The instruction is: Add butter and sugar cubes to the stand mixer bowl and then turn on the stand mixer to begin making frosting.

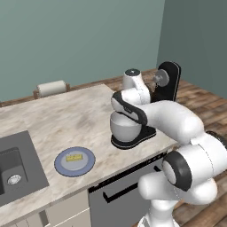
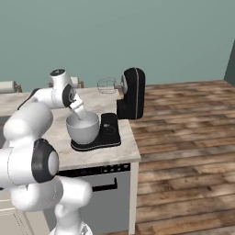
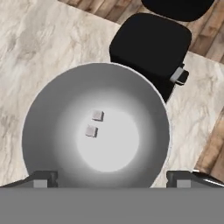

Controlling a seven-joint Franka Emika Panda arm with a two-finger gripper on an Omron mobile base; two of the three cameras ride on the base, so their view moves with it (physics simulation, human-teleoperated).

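My claw [image 3: 112, 178] hangs open over the bowl [image 3: 52, 109], both sugar cubes [image 3: 94, 123] inside. The butter [image 1: 74, 157], near the counter's front edge, looks soft and slippery; I'd pinch its long sides gently.

- Stand mixer [image 2: 131, 94]: glossy black shell, smooth; thin wire whisk [image 2: 106, 85] of pale metal.
- Stand mixer bowl [image 3: 94, 127]: smooth silvery-white metal with a soft sheen inside.
- Sugar cubes [image 3: 94, 123]: matt, whitish-grey.
- Counter [image 1: 66, 119]: smooth beige marbled stone look.
- Plate [image 1: 75, 161]: smooth blue-grey glaze.
- Butter [image 1: 74, 157]: matt yellow.
- Floor [image 2: 183, 137]: brown wooden planks.
- Sink [image 1: 15, 168]: matt dark grey.
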